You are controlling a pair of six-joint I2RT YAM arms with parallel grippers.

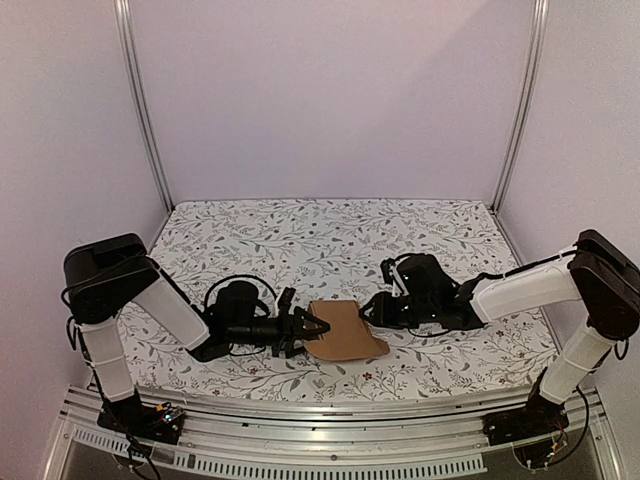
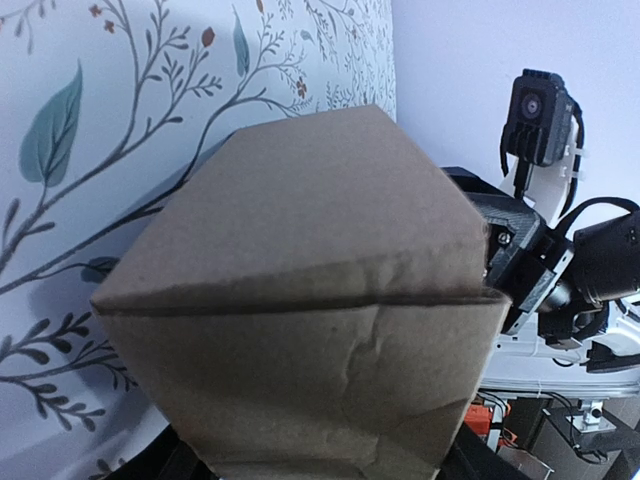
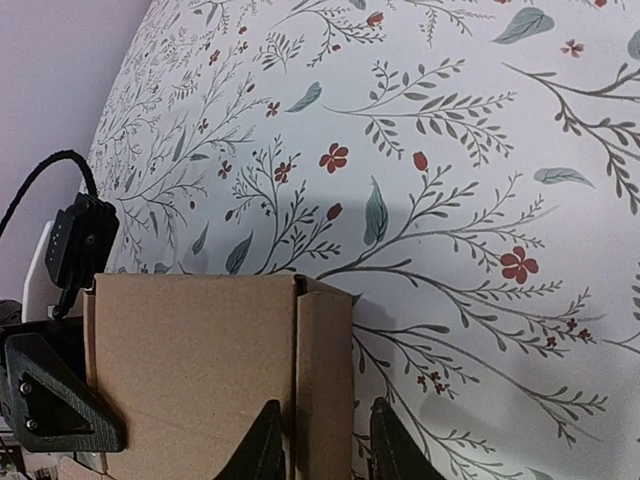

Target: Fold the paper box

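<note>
The paper box [image 1: 345, 332] lay on the near middle of the table, directly between my two grippers. It was plain brown cardboard, only partly formed. In the left wrist view it filled most of the picture, with one crease running straight across it and wrinkles below that line. The right wrist view showed a broad face and a narrow side panel turned up beside it.

The left gripper [image 1: 313, 330] sat at the box's left end with its fingers spread either side of the cardboard. I could not tell whether they pinched it or only flanked it.

The right gripper [image 1: 369, 312] met the box's far right corner. Its fingers [image 3: 262, 447] stood apart, straddling the narrow panel, with bare cloth showing between the panel and the outer finger.

Under it all was the flowered tablecloth [image 1: 300, 240], and a metal rail [image 1: 330, 415] ran along the near edge by the arm bases.
</note>
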